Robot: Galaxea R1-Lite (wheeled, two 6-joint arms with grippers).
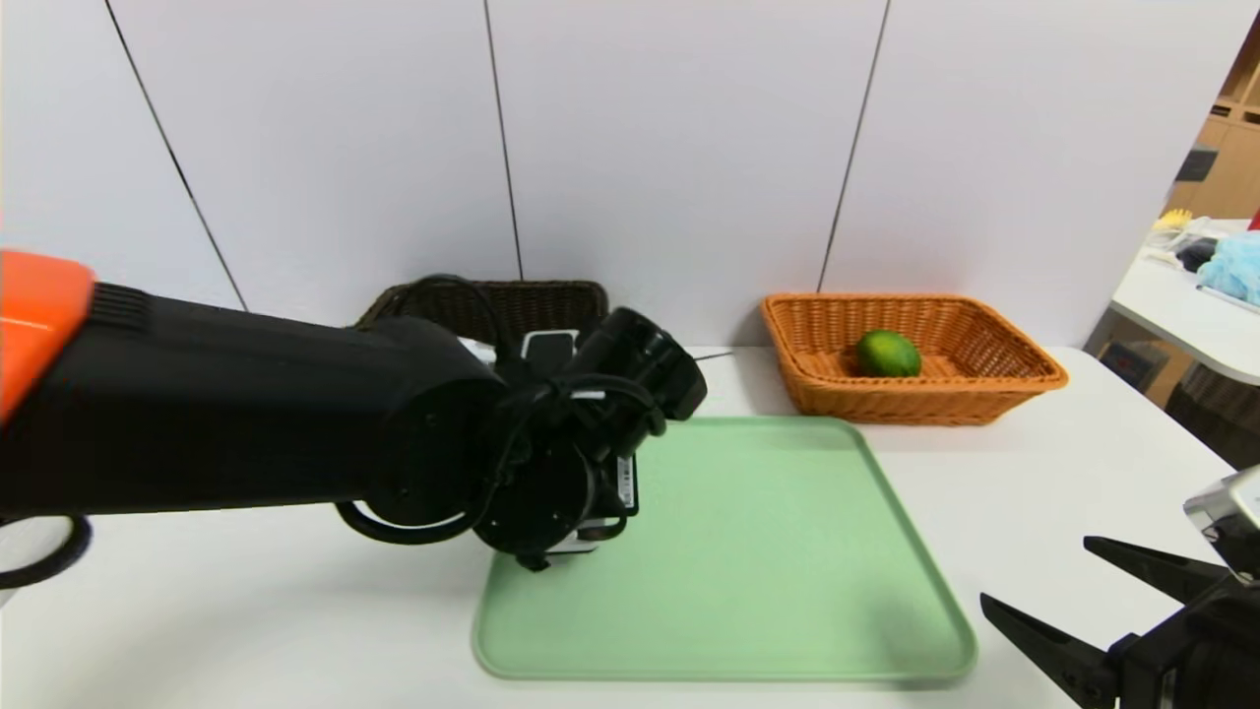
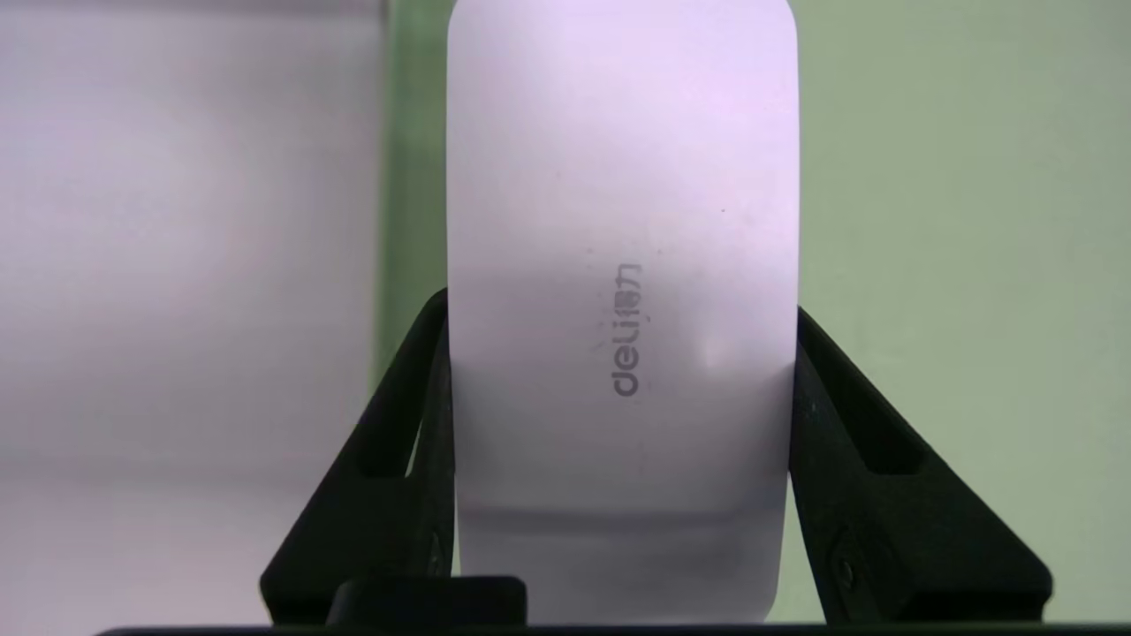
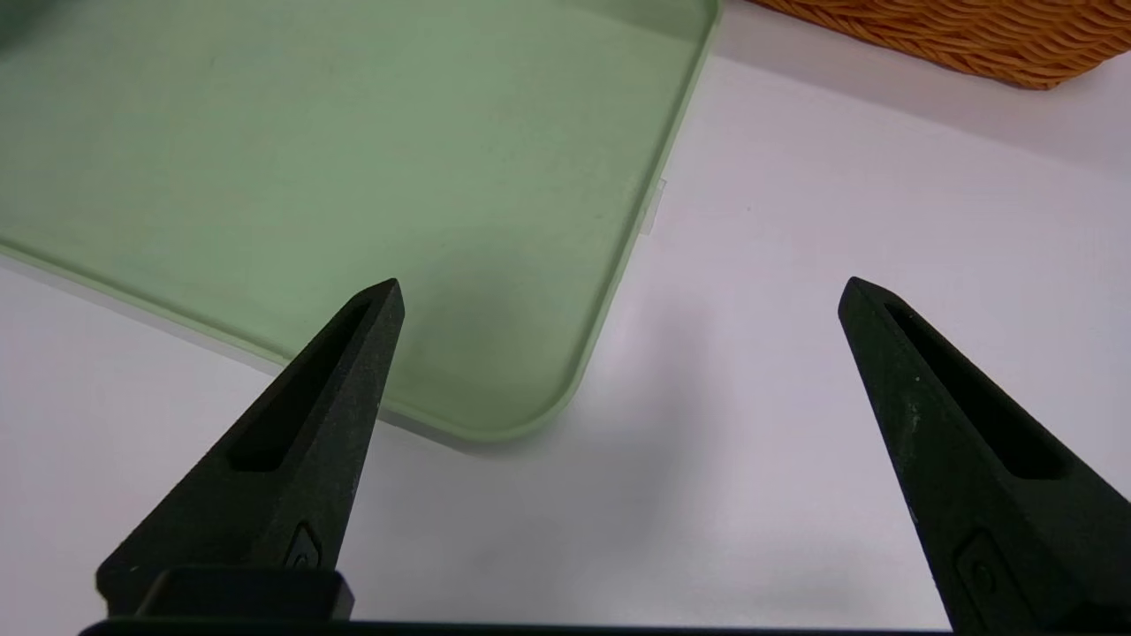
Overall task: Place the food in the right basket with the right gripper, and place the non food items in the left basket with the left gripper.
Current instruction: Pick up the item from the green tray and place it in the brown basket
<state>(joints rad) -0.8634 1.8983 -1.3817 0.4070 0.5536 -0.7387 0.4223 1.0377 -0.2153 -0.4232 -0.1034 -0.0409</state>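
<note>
Case (image 2: 623, 203) fills the left wrist view, its long sides clamped between the fingers of the left gripper (image 2: 621, 302); green tray (image 2: 954, 221) behind, desk (image 2: 194, 265) beyond its edge. Grip looks square. Good handling: lift straight, keep pressure even, since smooth sides could slip or pivot.

Head view: left arm (image 1: 256, 404) reaches across, case partly hidden at the tray's left side. Dark basket (image 1: 551, 295) stands behind the arm. Next, probably: raise well above its rim, carry back, lower inside, then release. Something white (image 1: 479, 350) shows by the basket; cannot tell what. Lime (image 1: 889, 354) lies in the orange basket (image 1: 915, 384). Pale desk, white panels (image 1: 679, 148) behind; at right, another table (image 1: 1181, 310) with blue stuff (image 1: 1230, 268).

Right wrist view: right gripper (image 3: 622, 296) idle, fingers wide apart over tray corner and desk, nothing between.
</note>
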